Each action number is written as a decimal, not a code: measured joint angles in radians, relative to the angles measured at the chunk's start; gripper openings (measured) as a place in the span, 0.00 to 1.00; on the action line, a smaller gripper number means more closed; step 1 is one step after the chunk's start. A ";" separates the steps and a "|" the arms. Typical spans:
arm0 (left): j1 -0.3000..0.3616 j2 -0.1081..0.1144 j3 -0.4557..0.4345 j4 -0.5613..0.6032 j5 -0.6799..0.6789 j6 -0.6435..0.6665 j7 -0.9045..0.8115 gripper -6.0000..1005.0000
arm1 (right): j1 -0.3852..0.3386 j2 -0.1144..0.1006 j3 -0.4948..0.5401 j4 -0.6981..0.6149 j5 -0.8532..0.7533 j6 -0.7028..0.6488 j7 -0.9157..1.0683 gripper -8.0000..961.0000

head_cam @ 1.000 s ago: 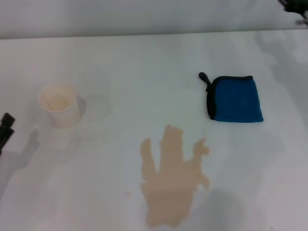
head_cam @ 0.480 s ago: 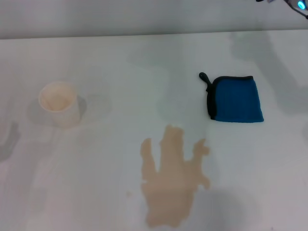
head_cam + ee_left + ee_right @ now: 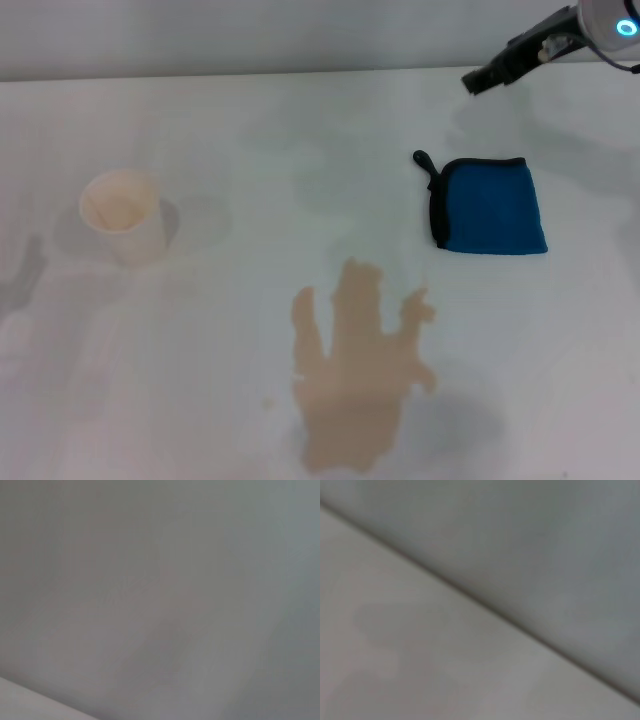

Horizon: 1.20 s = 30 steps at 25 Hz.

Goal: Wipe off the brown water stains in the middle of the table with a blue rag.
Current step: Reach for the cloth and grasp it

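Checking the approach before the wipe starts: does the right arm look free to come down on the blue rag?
Probably yes. The folded bright blue rag lies flat on the white table with nothing on or against it, and the right claw hangs just beyond its far edge.

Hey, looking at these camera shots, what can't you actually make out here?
- Right pincer: head view shows only a dark tip above the table's far edge; the arm runs off the top right corner, and open or shut cannot be told.
- Left pincer: not in any view.
- Both wrist views: only blurred grey surface.
- Brown water stains: the near end meets the bottom edge of the head view.
- Paper cup: contents unclear.
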 joint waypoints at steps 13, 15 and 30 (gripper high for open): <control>-0.094 -0.001 -0.020 -0.031 0.000 0.126 -0.111 0.88 | 0.123 0.008 0.033 0.211 -0.074 0.185 -0.041 0.80; -0.098 -0.001 -0.020 -0.031 0.000 0.128 -0.110 0.88 | 0.124 0.025 0.031 0.208 -0.108 0.178 -0.041 0.80; -0.109 0.002 -0.014 -0.028 0.004 0.153 -0.109 0.87 | 0.127 0.046 -0.029 0.356 -0.140 0.028 -0.030 0.80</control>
